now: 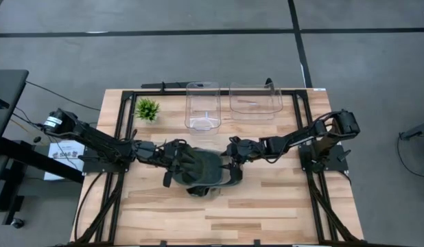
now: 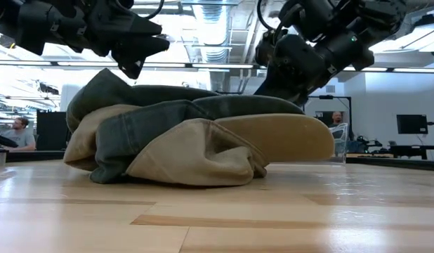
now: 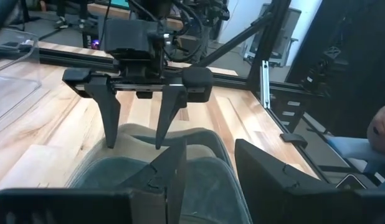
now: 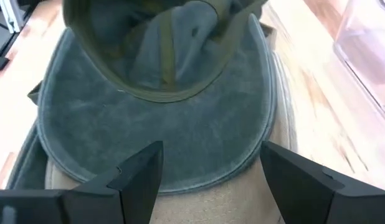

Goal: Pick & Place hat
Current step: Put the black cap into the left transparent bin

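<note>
Hat (image 1: 206, 171) lies on the table (image 1: 267, 206), its brim directly ahead of the released right gripper (image 4: 205, 177). Left gripper (image 1: 176, 156) hovers above the crown, jaws parted, empty. Pre-grasp step; next, close on fabric.

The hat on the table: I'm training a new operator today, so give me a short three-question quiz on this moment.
1. True or false: the right gripper is open, its fingers over the brim of the hat.
2. How many clear bins stand at the table's far edge? A) one B) two C) three
3. Fill in: a small green ___ stands on the left arm's side of the bins.

Key: 1 true. 2 B; the second bin stands beside the first. 3 plant.
</note>
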